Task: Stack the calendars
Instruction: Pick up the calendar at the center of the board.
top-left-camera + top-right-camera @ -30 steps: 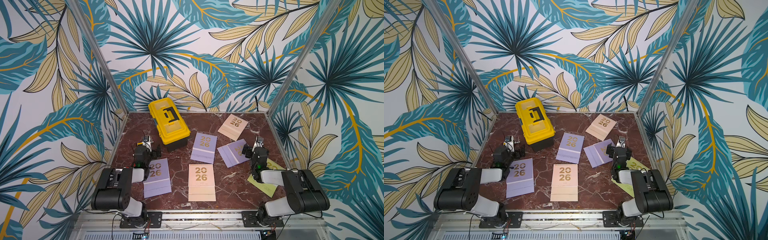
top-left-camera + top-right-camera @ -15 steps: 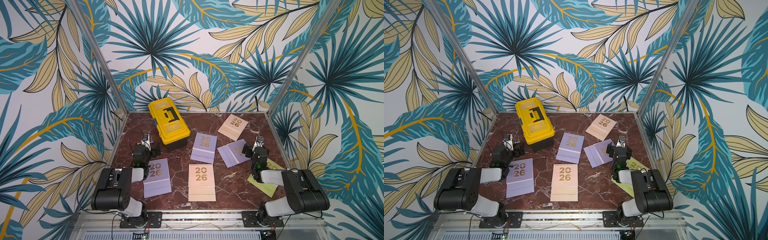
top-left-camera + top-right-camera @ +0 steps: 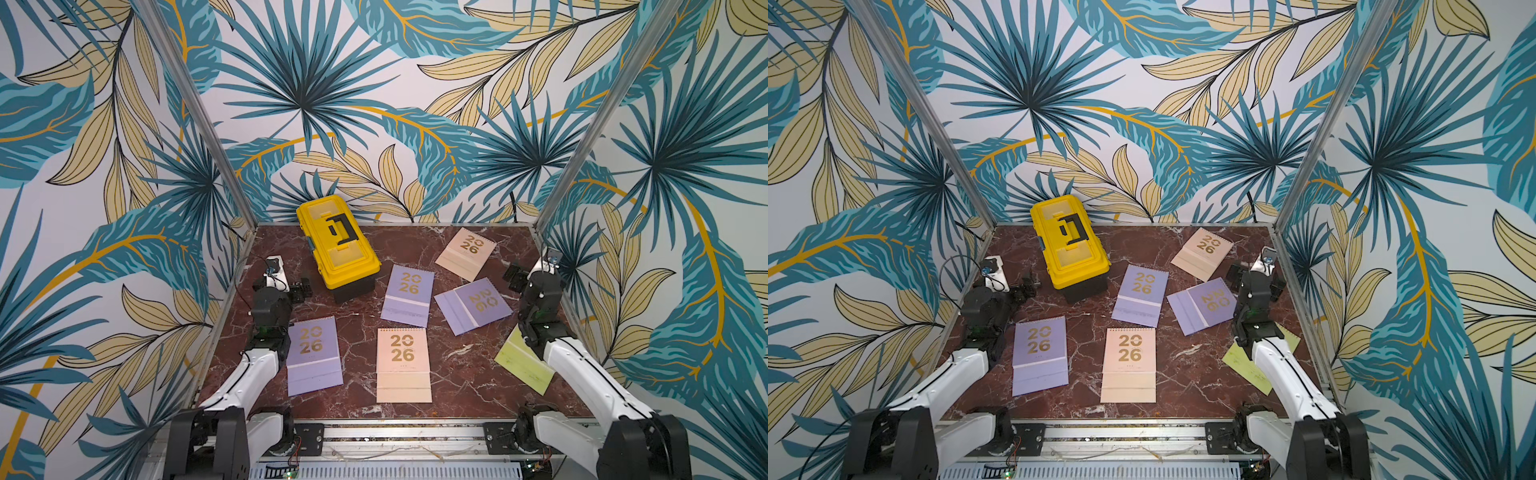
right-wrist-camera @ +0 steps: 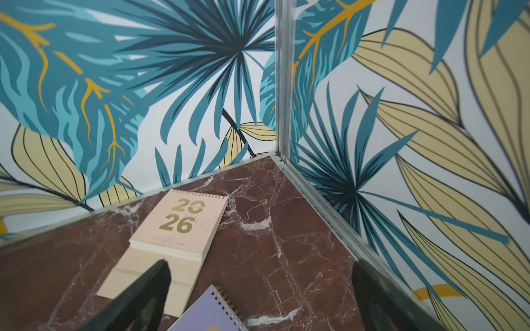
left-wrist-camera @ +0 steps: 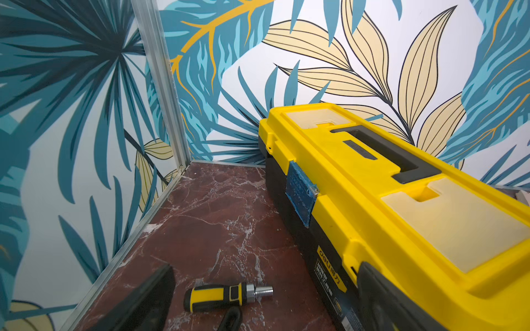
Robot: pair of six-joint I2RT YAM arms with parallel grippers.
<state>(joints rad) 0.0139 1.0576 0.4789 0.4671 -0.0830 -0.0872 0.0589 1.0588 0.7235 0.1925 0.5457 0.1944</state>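
**A:** Where do the calendars [image 3: 402,361] lie?

**B:** Six lie flat and unstacked across the left, centre and right in both top views. The green calendar [image 3: 519,365] is partly under the right arm.

**A:** Handling?

**B:** Probably light, stiff and low-lying, so pinch a free edge. The left gripper [image 5: 265,268] and right gripper [image 4: 261,265] are spread wide and empty.

Left arm [image 3: 258,368], right arm [image 3: 579,370] — jaws wide

A yellow toolbox [image 3: 337,245] with a black base stands closed on the dark red marble desk [image 3: 359,353], near the back wall. Its black handle [image 3: 344,227] lies flat on the lid. Near it lies a short yellow-and-black screwdriver [image 5: 228,295]. Leaf-patterned wallpaper [image 3: 374,104] covers the walls.
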